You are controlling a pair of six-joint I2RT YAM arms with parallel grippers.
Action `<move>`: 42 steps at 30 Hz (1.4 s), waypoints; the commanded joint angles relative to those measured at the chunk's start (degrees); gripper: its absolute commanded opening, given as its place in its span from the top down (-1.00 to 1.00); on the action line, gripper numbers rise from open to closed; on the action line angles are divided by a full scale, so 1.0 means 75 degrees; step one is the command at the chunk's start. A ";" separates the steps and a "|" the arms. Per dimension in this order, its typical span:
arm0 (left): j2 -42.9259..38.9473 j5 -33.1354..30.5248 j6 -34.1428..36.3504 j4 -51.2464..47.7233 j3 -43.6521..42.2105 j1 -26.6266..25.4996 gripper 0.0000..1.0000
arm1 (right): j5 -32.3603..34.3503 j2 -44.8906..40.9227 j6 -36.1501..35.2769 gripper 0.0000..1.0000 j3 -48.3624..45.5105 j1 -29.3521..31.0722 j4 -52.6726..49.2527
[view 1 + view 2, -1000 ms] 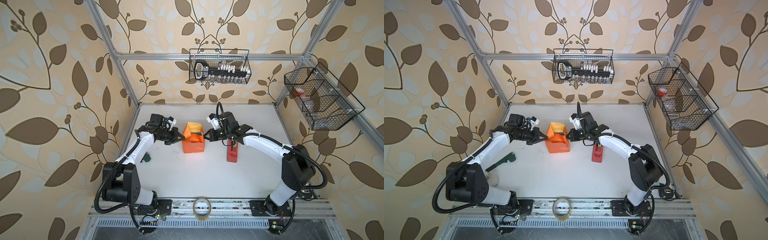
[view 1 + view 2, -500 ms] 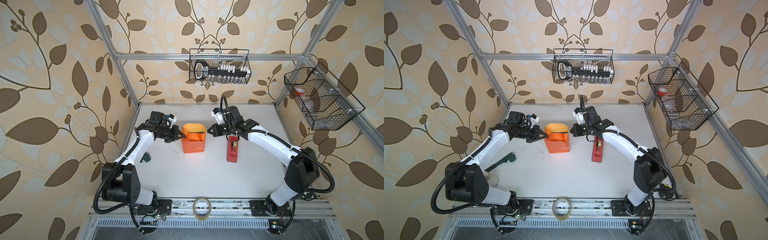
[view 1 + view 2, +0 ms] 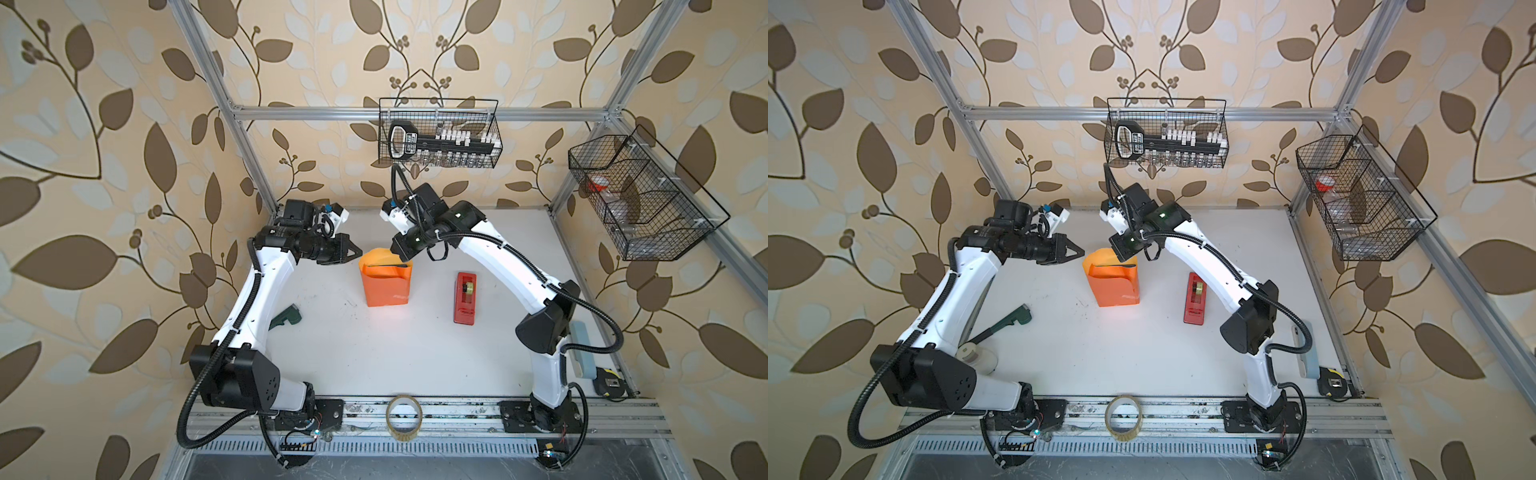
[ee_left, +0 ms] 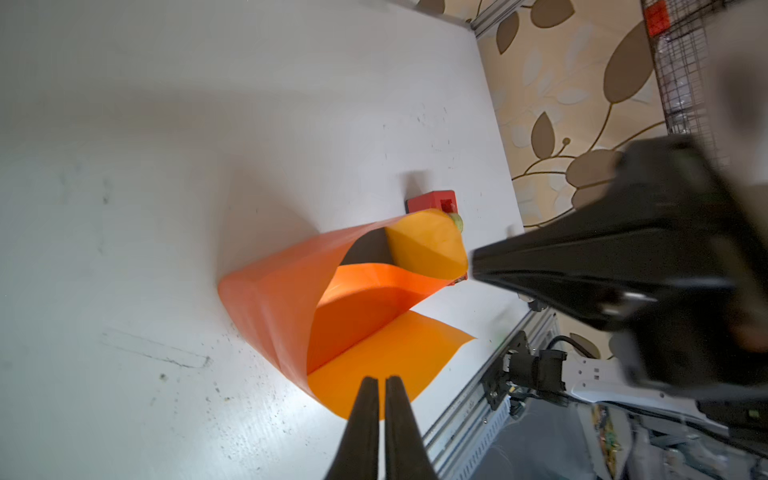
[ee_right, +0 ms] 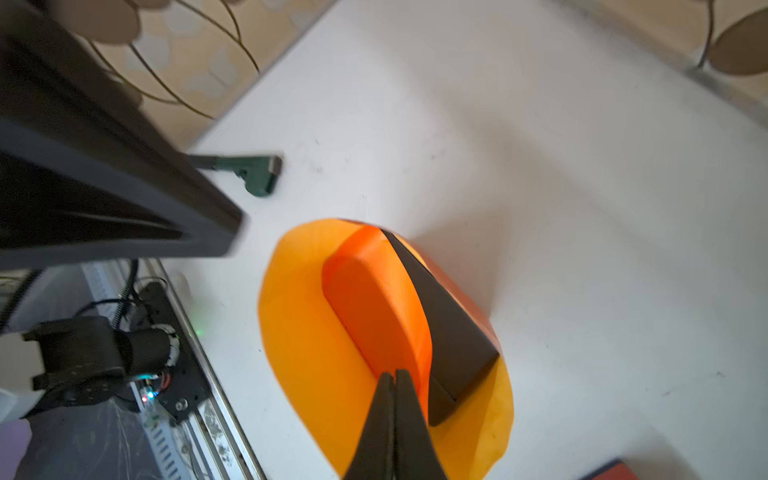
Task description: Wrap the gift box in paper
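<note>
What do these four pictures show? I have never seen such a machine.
Two white robot arms work over a table. Two pictures look down from above; the other two come from a camera on each wrist. On the table lies orange paper, partly folded around a dark gift box. Beside it are a red tape dispenser and a green tool; a tape roll sits on the front rail. The left gripper is open a slit and holds nothing. The right gripper is shut at the paper's flap; whether it pinches it is unclear.

No legible text, label (image 3: 410, 143) on black tool (image 3: 440, 144) (too small to read)
</note>
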 commanded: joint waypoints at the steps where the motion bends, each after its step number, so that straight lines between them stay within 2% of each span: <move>1: -0.0225 -0.0147 0.1876 -0.1088 0.0517 -0.0277 0.47 | 0.0507 0.0493 -0.0368 0.98 0.0887 0.0009 -0.0710; 3: -0.0217 0.0306 0.3330 -0.1553 0.0638 -0.0429 0.22 | 0.0771 0.0747 -0.0324 0.98 0.1051 -0.0001 -0.0719; 7: -0.0057 -0.0207 0.5639 -0.2262 0.1137 -0.1089 -0.21 | 0.1117 0.1084 -0.0293 0.99 0.1204 -0.0014 -0.0792; 10: 0.0114 -0.0178 0.6348 -0.2531 0.1456 -0.1157 -0.44 | 0.0998 0.1163 -0.0468 0.99 0.1040 0.0009 -0.0843; 14: 0.0236 -0.0145 0.7157 -0.2614 0.1247 -0.1263 -0.54 | 0.0721 0.1153 -0.0647 1.00 0.0748 0.0090 -0.0879; 22: 0.0298 -0.0291 0.7956 -0.2674 0.1122 -0.1377 -0.71 | 0.0523 0.1211 -0.0827 1.00 0.0468 0.0150 -0.0906; 29: 0.0574 -0.0688 0.8521 -0.2517 0.0843 -0.1442 -0.75 | 0.0654 0.1171 -0.1056 1.00 0.0233 0.0140 -0.0960; 38: 0.0670 -0.0939 0.8953 -0.2345 0.0547 -0.1597 -0.79 | -0.1526 0.0567 -0.0939 1.00 -0.0038 -0.0086 -0.0723; 42: 0.0783 -0.0986 0.8990 -0.2279 0.0579 -0.1767 -0.82 | -0.2204 0.0199 -0.0850 1.00 -0.0261 -0.0241 -0.0594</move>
